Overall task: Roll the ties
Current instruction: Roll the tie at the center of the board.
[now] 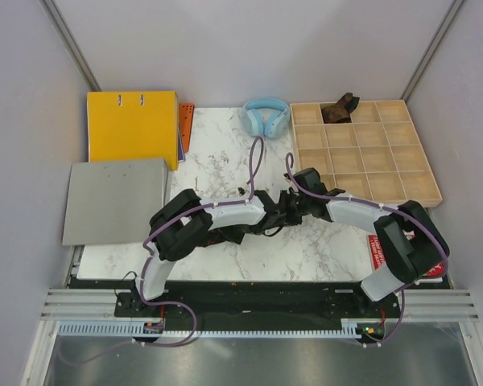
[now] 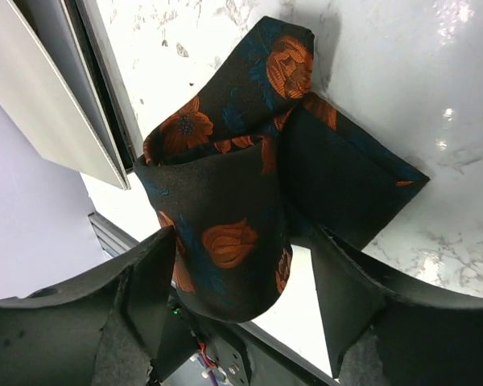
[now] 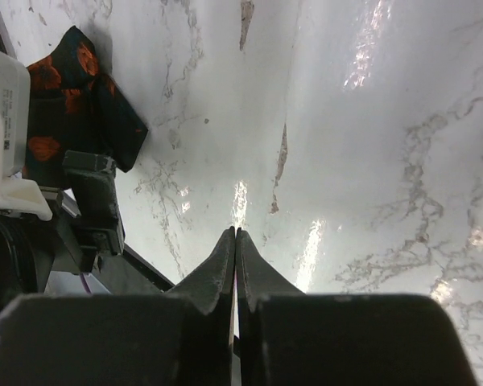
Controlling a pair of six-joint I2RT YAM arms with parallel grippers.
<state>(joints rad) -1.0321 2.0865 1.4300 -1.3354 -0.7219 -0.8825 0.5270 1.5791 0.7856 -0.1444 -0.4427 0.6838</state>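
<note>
The black tie with orange-red flowers (image 2: 225, 201) lies on the white marble table, loosely rolled into an upright loop with a flat tail to the right. My left gripper (image 2: 241, 240) is open around the loop. The left finger (image 2: 149, 281) is against the cloth and the right finger (image 2: 342, 289) stands apart from it. The tie also shows in the right wrist view (image 3: 72, 104) at the top left. My right gripper (image 3: 236, 233) is shut and empty, just above bare marble beside the left gripper (image 1: 270, 217). A dark brown tie roll (image 1: 339, 108) sits in a back compartment of the wooden tray (image 1: 382, 161).
Light-blue headphones (image 1: 266, 117) lie at the back centre. A yellow binder (image 1: 133, 125) and a grey board (image 1: 117, 199) are at the left. A red label (image 1: 378, 245) lies near the right arm's base. Grey walls close both sides.
</note>
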